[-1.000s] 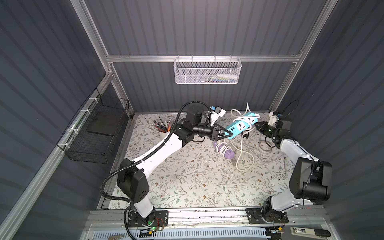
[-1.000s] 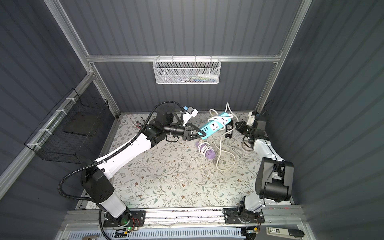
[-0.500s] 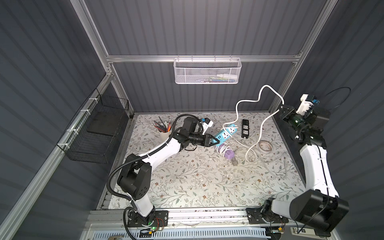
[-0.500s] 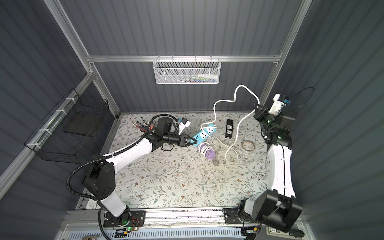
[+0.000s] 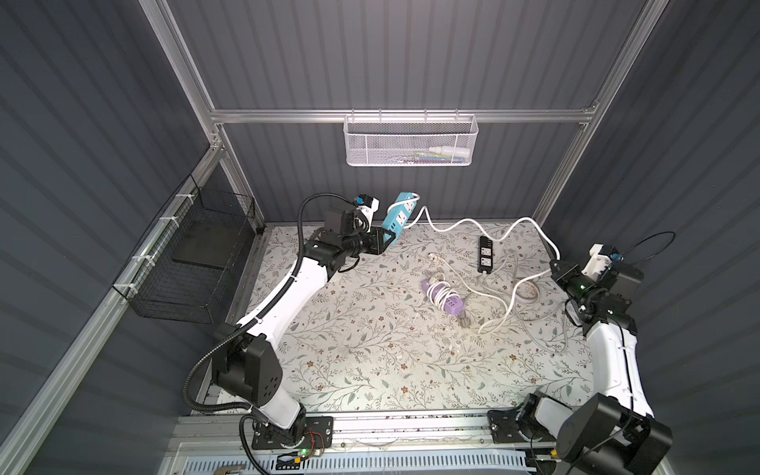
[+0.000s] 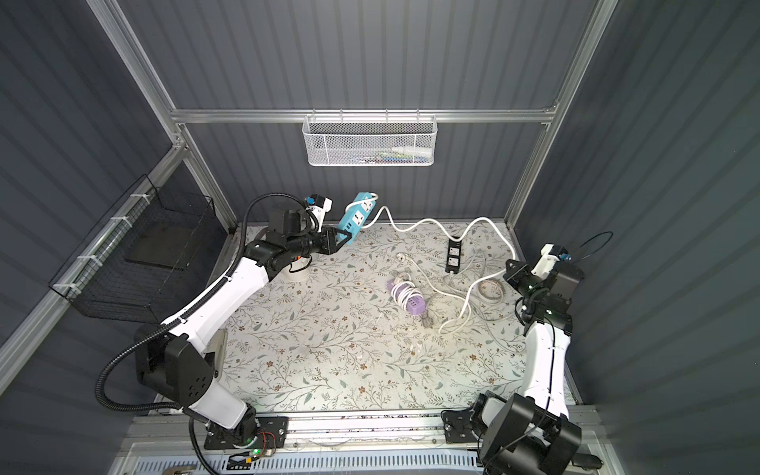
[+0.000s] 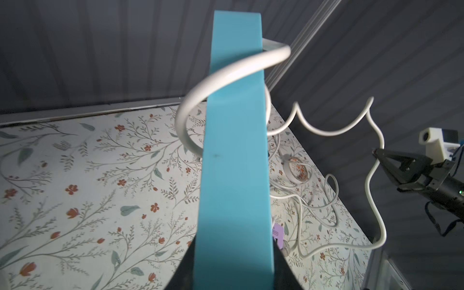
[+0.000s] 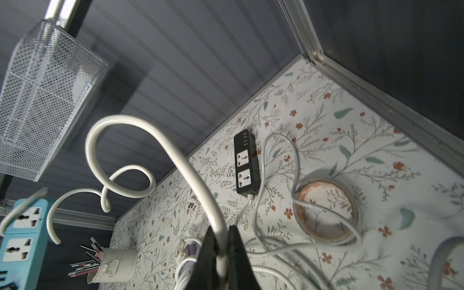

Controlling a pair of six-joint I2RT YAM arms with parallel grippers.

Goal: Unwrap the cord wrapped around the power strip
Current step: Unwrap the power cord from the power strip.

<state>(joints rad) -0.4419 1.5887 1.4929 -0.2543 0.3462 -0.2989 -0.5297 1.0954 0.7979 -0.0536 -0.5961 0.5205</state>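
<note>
The blue power strip [image 5: 399,214] is held up in the air at the back middle, tilted nearly upright, with my left gripper [image 5: 388,238] shut on its lower end. In the left wrist view the strip [image 7: 234,163] fills the middle and one loop of white cord [image 7: 226,75] curves round its upper part. The cord [image 5: 460,224] runs in waves through the air to my right gripper [image 5: 554,263], which is shut on it near the right wall. In the right wrist view the cord [image 8: 190,175] passes between the shut fingers [image 8: 233,246]. Beyond that gripper, the cord hangs down onto the table.
A purple power strip [image 5: 444,296] wrapped in white cord lies mid-table. A black power strip [image 5: 485,254] and a tape roll [image 5: 526,292] lie at the back right among loose cords. A white cup of pens [image 6: 298,271] stands under my left arm. A mesh basket [image 5: 411,142] hangs on the back wall.
My left gripper has carried the blue strip to the left and toward the back wall. My right gripper drew the cord out high to the right, then came lower.
</note>
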